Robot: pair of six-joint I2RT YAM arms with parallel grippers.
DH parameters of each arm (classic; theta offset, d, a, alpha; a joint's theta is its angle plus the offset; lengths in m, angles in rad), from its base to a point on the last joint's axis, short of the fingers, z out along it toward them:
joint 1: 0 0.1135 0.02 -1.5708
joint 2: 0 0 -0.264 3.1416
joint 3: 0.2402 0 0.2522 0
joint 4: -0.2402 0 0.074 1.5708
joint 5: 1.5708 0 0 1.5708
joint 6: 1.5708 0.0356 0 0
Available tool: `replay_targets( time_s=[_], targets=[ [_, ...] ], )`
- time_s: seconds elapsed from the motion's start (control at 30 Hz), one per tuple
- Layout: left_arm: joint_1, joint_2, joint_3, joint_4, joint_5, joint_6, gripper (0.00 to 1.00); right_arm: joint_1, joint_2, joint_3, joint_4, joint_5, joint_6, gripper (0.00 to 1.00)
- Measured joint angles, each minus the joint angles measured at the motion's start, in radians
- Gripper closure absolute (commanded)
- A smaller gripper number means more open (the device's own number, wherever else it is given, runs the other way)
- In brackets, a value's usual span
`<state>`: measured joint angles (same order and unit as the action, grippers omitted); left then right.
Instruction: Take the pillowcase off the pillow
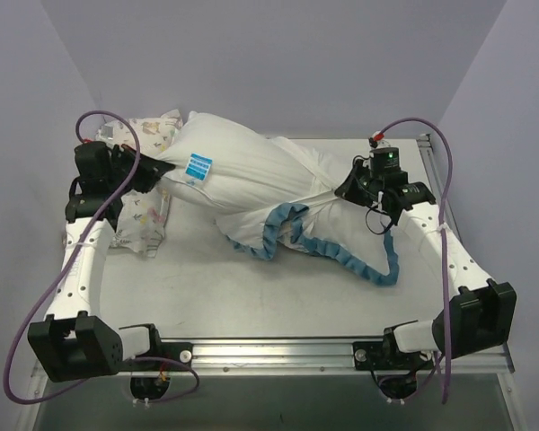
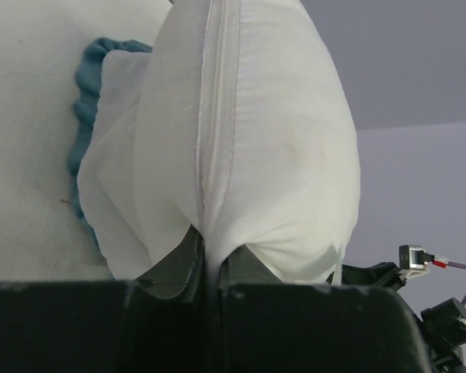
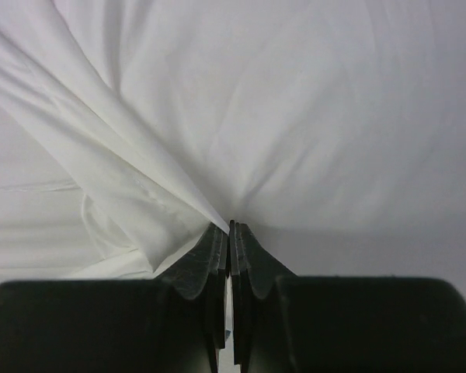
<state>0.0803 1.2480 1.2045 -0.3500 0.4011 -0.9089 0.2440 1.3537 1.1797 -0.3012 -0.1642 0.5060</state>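
Note:
The white pillow (image 1: 238,162), with its blue label (image 1: 198,167), is held up off the table between my two grippers. My left gripper (image 1: 154,171) is shut on its left end; in the left wrist view (image 2: 210,260) the jaws pinch the pillow's seam (image 2: 256,140). The pillowcase (image 1: 296,180) is turned white side out and bunched over the pillow's right half. Its blue ruffled trim (image 1: 359,265) trails toward the front right and also shows in the left wrist view (image 2: 89,101). My right gripper (image 1: 345,190) is shut on the pillowcase's white fabric (image 3: 256,101), with the jaws closed (image 3: 231,227).
A small pastel animal-print pillow (image 1: 144,220) lies at the far left, under and behind my left arm. The grey table (image 1: 251,296) ends at a metal rail along the front edge (image 1: 278,346). Purple cables loop beside both arms.

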Motion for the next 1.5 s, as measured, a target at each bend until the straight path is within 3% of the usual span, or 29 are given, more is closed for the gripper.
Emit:
replay_targets(
  time_s=[0.13,0.3,0.37,0.43,0.5,0.6,0.7,0.8,1.0,1.17,1.27,1.33,1.37,1.4,1.5],
  targets=[
    [0.039,-0.07,-0.067,-0.022,0.034,-0.017,1.0,-0.006,-0.005,-0.024,0.017,-0.059,0.014,1.0],
    [0.019,-0.186,-0.222,-0.001,-0.016,-0.002,1.0,0.091,-0.023,-0.052,0.01,0.055,-0.008,1.0],
    [0.02,-0.237,-0.294,-0.001,-0.046,0.013,0.63,0.148,-0.038,-0.082,0.008,0.105,-0.018,1.0],
    [0.021,-0.284,-0.348,-0.022,-0.073,0.043,0.37,0.204,-0.059,-0.127,0.017,0.146,-0.024,1.0],
    [0.026,-0.326,-0.361,-0.06,-0.102,0.075,0.03,0.232,-0.082,-0.177,0.037,0.168,-0.024,1.0],
    [0.031,-0.388,-0.318,-0.109,-0.144,0.121,0.03,0.251,-0.103,-0.246,0.077,0.19,-0.021,1.0],
    [0.021,-0.395,-0.18,-0.144,-0.172,0.174,0.03,0.267,-0.105,-0.298,0.115,0.199,-0.011,1.0],
    [-0.067,-0.344,-0.04,-0.143,-0.219,0.229,0.02,0.293,-0.103,-0.328,0.15,0.213,-0.007,1.0],
    [-0.356,-0.072,0.093,-0.142,-0.291,0.354,0.02,0.323,-0.081,-0.339,0.194,0.249,-0.004,1.0],
    [-0.42,0.241,0.107,-0.159,-0.296,0.44,0.02,0.334,-0.069,-0.35,0.224,0.256,-0.001,1.0],
    [-0.426,0.349,0.109,-0.161,-0.304,0.476,0.03,0.339,-0.047,-0.35,0.254,0.256,-0.001,1.0],
    [-0.426,0.36,0.108,-0.148,-0.307,0.48,0.18,0.341,-0.031,-0.35,0.267,0.257,-0.001,1.0],
    [-0.426,0.357,0.103,-0.137,-0.307,0.48,0.76,0.342,-0.025,-0.349,0.27,0.257,-0.001,1.0],
    [-0.426,0.352,0.095,-0.119,-0.307,0.476,0.99,0.346,-0.02,-0.347,0.272,0.257,-0.001,1.0],
    [-0.429,0.346,0.043,-0.046,-0.293,0.464,1.0,0.35,-0.01,-0.336,0.272,0.255,-0.003,1.0]
  ],
)
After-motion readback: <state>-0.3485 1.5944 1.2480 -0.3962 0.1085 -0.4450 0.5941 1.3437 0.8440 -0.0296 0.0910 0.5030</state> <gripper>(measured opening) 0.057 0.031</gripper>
